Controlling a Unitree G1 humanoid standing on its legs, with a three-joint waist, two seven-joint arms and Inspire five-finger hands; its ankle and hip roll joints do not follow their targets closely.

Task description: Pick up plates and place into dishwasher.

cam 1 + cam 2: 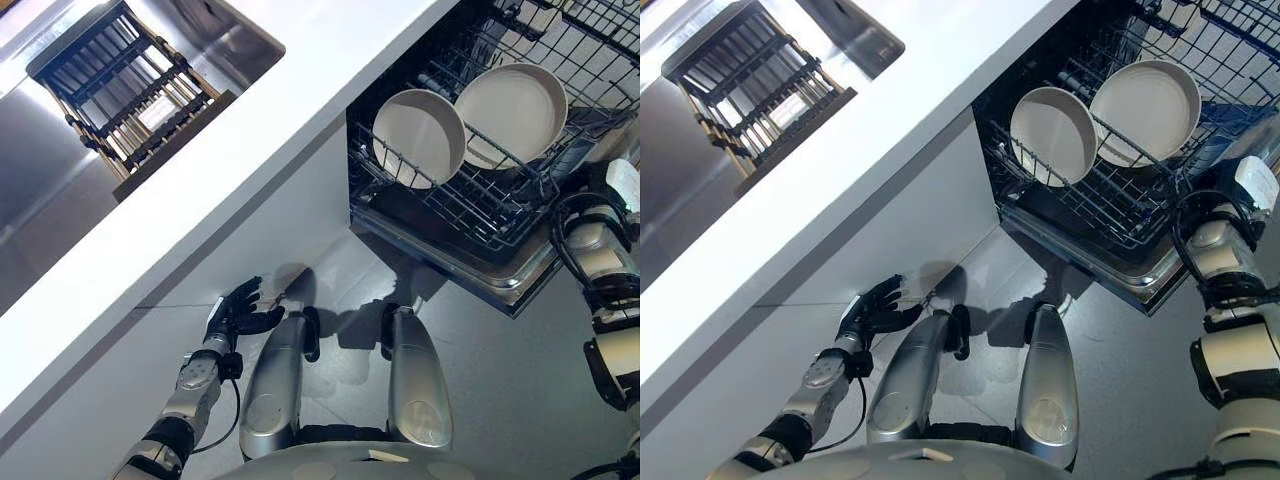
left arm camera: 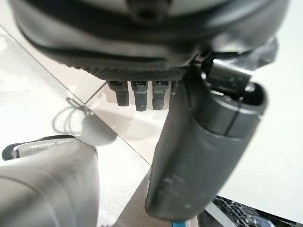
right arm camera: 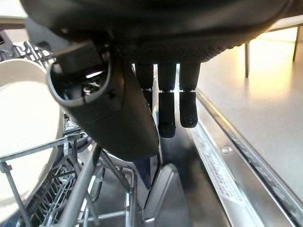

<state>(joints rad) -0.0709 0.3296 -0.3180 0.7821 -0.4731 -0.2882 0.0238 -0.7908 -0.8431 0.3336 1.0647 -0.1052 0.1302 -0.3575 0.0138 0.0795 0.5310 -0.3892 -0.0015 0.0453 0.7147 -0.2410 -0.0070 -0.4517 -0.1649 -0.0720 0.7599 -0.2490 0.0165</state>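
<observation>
— Where are the plates?

— Two white plates (image 1: pixel 419 135) (image 1: pixel 511 113) stand on edge, side by side, in the dishwasher rack (image 1: pixel 480 205).

— And the hands?

— The right hand (image 3: pixel 161 101) hangs by the rack's edge, fingers closed, holding nothing. The left hand (image 1: pixel 238 308) is low by the white counter (image 1: pixel 250 150) (fingers relaxed) — empty. A drying rack (image 1: pixel 125 90) sits in the sink.

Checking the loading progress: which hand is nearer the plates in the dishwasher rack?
Right. The right hand hangs closed beside the plates at the rack; the left hand hangs low by the cabinet front.
</observation>
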